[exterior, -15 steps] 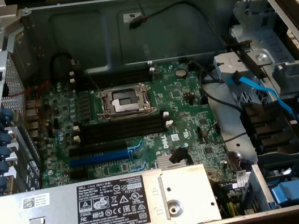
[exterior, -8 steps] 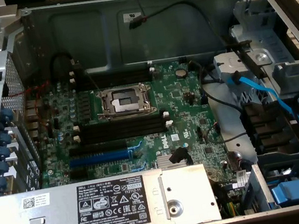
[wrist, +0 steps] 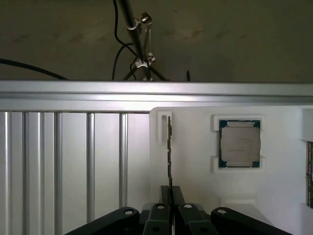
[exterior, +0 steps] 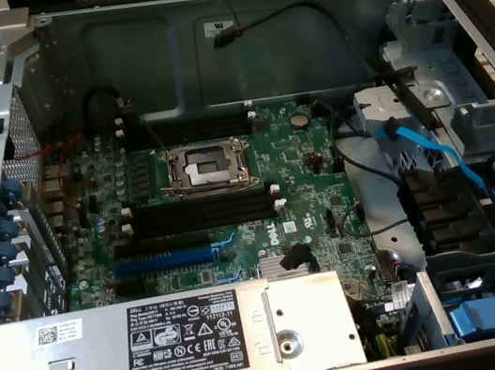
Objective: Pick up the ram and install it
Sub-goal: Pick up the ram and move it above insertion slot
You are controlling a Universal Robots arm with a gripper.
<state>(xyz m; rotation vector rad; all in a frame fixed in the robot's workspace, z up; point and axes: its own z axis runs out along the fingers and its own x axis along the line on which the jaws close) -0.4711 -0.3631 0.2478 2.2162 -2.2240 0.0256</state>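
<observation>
The black fingers point(wrist: 179, 198) of the gripper point(wrist: 171, 192) are drawn close together and appear to pinch one end of the ram point(wrist: 169, 147), a thin dark board seen edge-on. It is held above a narrow groove of a smooth white tray point(wrist: 195, 166), with bare plastic either side and a square metal-lidded processor point(wrist: 239, 143) seated apart. In the exterior view, long black slots point(exterior: 200, 214) lie mid-frame on the green motherboard point(exterior: 301, 166), walled in by the grey steel case point(exterior: 155, 29).
</observation>
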